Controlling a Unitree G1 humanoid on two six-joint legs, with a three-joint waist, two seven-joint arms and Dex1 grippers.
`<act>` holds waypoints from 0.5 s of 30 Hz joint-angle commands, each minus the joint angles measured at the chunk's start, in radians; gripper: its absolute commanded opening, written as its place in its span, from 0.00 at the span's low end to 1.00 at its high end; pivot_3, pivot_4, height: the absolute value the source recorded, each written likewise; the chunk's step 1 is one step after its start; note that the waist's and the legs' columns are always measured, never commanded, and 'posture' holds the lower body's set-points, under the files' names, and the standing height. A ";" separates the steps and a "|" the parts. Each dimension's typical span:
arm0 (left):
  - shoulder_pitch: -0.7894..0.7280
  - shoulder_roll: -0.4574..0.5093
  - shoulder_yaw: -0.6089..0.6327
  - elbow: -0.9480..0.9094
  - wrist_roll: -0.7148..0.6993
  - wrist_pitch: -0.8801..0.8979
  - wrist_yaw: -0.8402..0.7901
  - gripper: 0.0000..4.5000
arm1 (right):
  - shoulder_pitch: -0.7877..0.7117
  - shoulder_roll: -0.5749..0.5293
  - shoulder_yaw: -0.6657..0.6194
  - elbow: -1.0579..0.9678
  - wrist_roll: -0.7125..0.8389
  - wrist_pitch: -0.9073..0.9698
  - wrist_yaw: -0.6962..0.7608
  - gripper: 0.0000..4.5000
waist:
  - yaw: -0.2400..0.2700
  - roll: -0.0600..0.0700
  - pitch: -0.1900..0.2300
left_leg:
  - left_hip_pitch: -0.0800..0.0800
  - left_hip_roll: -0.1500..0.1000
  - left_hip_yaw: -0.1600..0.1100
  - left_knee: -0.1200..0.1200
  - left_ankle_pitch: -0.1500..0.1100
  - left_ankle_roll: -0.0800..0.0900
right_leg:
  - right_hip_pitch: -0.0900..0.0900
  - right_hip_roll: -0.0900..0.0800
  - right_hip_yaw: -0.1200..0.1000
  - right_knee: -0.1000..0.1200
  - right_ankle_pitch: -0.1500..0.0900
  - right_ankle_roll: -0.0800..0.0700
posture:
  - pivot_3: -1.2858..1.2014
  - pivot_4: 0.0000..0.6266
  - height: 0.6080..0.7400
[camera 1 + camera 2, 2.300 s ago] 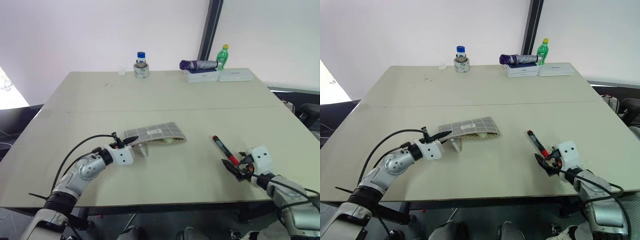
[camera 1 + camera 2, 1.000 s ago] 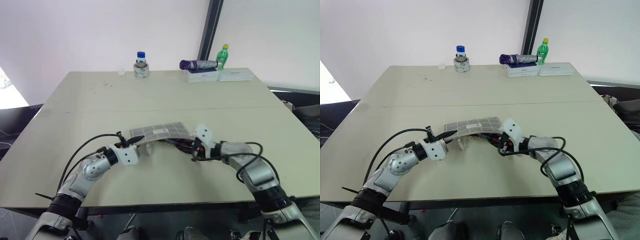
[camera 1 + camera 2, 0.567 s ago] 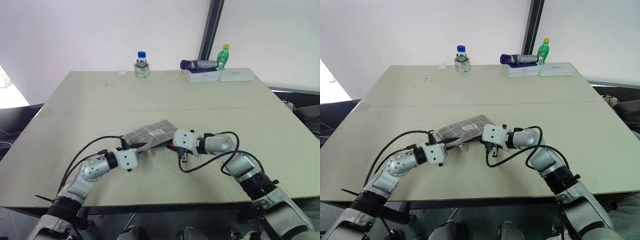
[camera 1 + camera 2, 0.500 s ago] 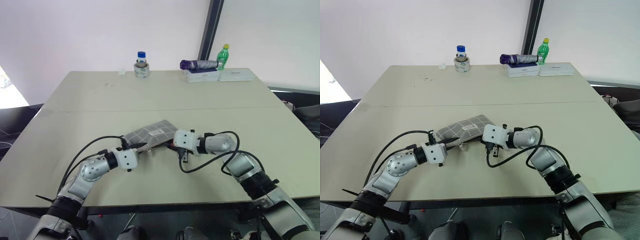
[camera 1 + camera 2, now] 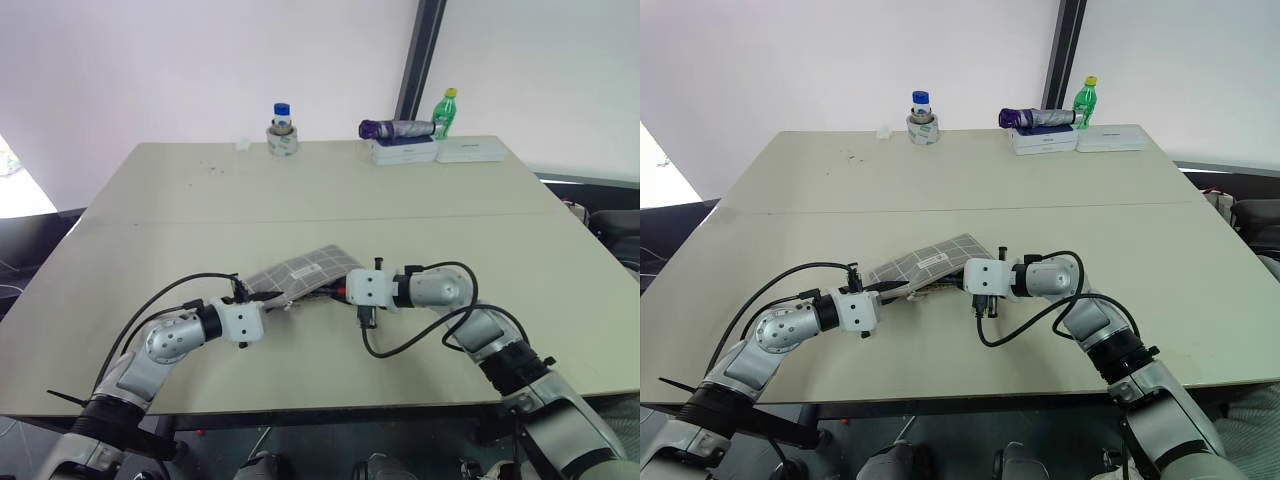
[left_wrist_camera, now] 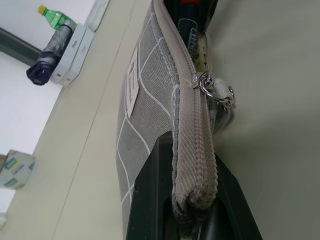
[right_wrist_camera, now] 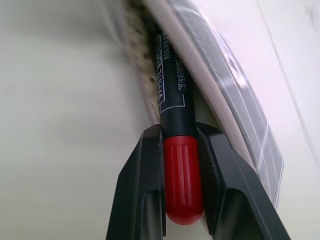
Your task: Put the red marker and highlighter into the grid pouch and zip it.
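The grid pouch (image 5: 300, 277) lies on the table (image 5: 200, 200) in front of me, grey with white lines and a small white label. My left gripper (image 5: 268, 299) is shut on the pouch's near-left end, and its zipper pull ring (image 6: 215, 93) hangs just past the fingers. My right gripper (image 7: 178, 134) is shut on the red marker (image 7: 183, 175), gripping where the red meets the black. The marker's black section reaches into the pouch's open mouth. A pale yellow piece, apparently the highlighter (image 6: 204, 49), shows inside the mouth.
At the table's far edge stand a blue-lidded jar (image 5: 282, 128), a folded purple umbrella (image 5: 396, 128) on flat white boxes (image 5: 440, 151), and a green bottle (image 5: 446, 112). A black cable (image 5: 420, 330) loops off my right wrist onto the table.
My right gripper has carried the red marker leftward to the pouch's mouth and rolled its wrist. The pouch has swung. The left gripper keeps its hold.
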 commanded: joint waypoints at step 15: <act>0.029 -0.002 0.008 -0.016 -0.033 -0.035 -0.029 0.00 | -0.061 0.042 -0.024 0.090 0.003 -0.142 0.008 0.40 | -0.001 0.000 0.000 | 0.000 0.000 0.000 0.000 0.000 0.000 | 0.000 0.000 0.000 0.000 0.000 0.000 | 0.52 0.24 1.00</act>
